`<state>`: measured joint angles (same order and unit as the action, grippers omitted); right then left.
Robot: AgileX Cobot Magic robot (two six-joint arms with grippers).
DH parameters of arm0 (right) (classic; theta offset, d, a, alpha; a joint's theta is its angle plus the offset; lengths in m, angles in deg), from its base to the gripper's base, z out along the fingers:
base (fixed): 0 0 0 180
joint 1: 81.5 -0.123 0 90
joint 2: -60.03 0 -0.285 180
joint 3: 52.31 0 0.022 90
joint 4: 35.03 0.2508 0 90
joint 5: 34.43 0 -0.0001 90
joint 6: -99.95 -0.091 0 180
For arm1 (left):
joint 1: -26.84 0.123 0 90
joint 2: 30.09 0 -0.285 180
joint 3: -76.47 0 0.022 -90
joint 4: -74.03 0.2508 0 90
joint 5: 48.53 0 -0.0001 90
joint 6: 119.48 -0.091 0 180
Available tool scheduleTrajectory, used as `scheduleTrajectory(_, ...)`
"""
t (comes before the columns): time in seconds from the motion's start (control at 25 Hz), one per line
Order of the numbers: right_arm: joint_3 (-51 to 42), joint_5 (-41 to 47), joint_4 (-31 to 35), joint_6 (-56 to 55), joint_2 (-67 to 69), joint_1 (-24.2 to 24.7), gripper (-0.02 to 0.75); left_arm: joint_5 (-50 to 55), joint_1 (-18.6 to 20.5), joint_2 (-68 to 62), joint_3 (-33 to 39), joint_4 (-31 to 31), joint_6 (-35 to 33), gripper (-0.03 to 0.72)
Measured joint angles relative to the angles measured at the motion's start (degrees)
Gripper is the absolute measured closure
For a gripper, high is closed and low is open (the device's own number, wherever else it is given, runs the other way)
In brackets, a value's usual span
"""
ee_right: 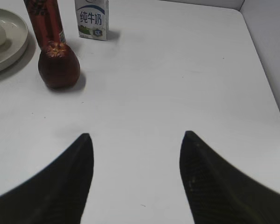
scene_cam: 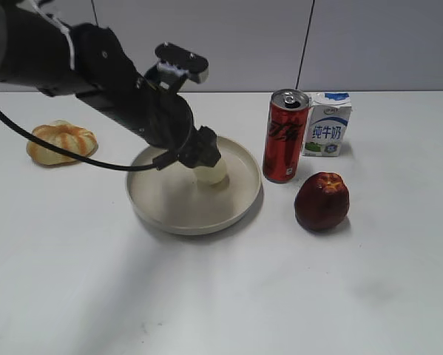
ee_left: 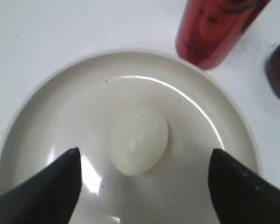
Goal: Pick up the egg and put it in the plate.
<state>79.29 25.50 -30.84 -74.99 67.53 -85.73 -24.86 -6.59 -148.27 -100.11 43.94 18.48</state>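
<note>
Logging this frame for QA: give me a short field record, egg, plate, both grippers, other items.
egg: lying in the plate, below the left fingers, not gripped
plate: on the table, holds only the egg
left gripper: open, over the plate
right gripper: open, empty, over bare table
others: red can, milk carton, red fruit, bread roll, all outside the plate

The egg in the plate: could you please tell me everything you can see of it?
The egg is a small, smooth, pale yellowish-white oval with a soft sheen and no visible cracks. It lies on its side in the beige plate, resting on the plate's floor. The left gripper is open above it, fingers apart and not touching it.
</note>
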Motion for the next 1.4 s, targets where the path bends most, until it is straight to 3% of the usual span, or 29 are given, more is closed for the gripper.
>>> scheduleTrajectory(0.16, 0.0, 0.0, 0.0, 0.0, 0.0, 0.0, 0.290, 7.0, 3.3, 6.5, 0.0, -0.2, 1.9, 0.115)
scheduleTrajectory(0.36, 0.0, 0.0, 0.0, 0.0, 0.0, 0.0, 0.290, 20.8, 13.7, 10.3, 0.0, 1.7, 13.0, 0.129)
scheduleTrajectory(0.48, 0.0, 0.0, 0.0, 0.0, 0.0, 0.0, 0.290, 29.2, 20.6, 10.6, 0.0, 7.2, 18.5, 0.130)
scheduleTrajectory(0.68, 0.0, 0.0, 0.0, 0.0, 0.0, 0.0, 0.290, 42.9, 26.0, 10.8, 0.0, 22.6, 28.0, 0.130)
scheduleTrajectory(0.76, 0.0, 0.0, 0.0, 0.0, 0.0, 0.0, 0.290, 45.1, 28.0, 11.4, 0.0, 24.7, 29.5, 0.130)
scheduleTrajectory(0.88, 0.0, 0.0, 0.0, 0.0, 0.0, 0.0, 0.290, 45.5, 31.4, 14.1, 1.3, 23.3, 30.3, 0.131)
scheduleTrajectory(1.0, 0.0, 0.0, 0.0, 0.0, 0.0, 0.0, 0.290, 45.5, 34.7, 20.3, 6.6, 22.4, 30.3, 0.131)
scheduleTrajectory(1.12, 0.0, 0.0, 0.0, 0.0, 0.0, 0.0, 0.290, 44.1, 37.1, 30.2, 16.5, 22.4, 30.4, 0.131)
scheduleTrajectory(1.4, 0.0, 0.0, 0.0, 0.0, 0.0, 0.0, 0.290, 36.1, 37.6, 57.8, 36.1, 22.1, 30.4, 0.131)
